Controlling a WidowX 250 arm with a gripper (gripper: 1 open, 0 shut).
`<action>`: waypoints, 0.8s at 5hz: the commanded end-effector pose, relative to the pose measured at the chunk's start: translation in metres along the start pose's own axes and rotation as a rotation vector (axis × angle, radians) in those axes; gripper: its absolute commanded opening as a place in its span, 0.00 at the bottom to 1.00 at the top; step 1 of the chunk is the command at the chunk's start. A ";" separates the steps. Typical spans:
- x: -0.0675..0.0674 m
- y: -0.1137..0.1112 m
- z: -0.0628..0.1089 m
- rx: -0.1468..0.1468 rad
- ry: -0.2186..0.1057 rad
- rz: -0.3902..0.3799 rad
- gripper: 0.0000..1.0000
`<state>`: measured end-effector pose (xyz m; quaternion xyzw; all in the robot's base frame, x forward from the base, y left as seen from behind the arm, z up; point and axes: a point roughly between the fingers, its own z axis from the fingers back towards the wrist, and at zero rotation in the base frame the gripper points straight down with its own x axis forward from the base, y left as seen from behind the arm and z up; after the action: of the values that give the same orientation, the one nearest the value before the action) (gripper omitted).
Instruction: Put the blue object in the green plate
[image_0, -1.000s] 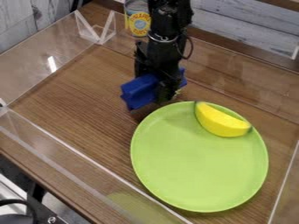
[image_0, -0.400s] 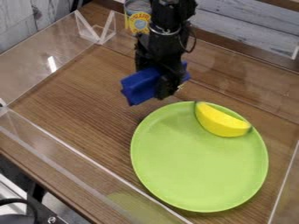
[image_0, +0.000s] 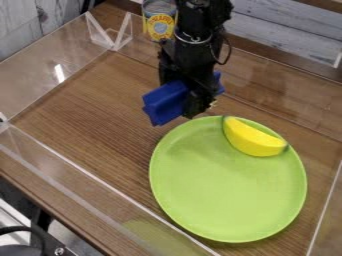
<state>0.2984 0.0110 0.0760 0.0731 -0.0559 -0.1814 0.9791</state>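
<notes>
Just beyond the far-left rim of the green plate, the gripper holds the blue object clamped at its lower end, clear of the worktop. Its long axis tilts, running from lower left up toward the gripper. A yellow wedge lies on the plate's far side.

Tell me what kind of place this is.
Probably a robot test bench: a wooden table walled by clear plastic panels, where a gripper holds a blue block near a green plate.
</notes>
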 end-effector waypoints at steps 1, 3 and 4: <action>0.005 -0.002 0.022 0.026 -0.080 -0.005 0.00; 0.000 -0.012 0.030 0.031 -0.122 -0.011 0.00; -0.003 -0.016 0.033 0.033 -0.141 -0.013 0.00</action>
<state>0.2824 -0.0051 0.0905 0.0722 -0.0986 -0.1931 0.9735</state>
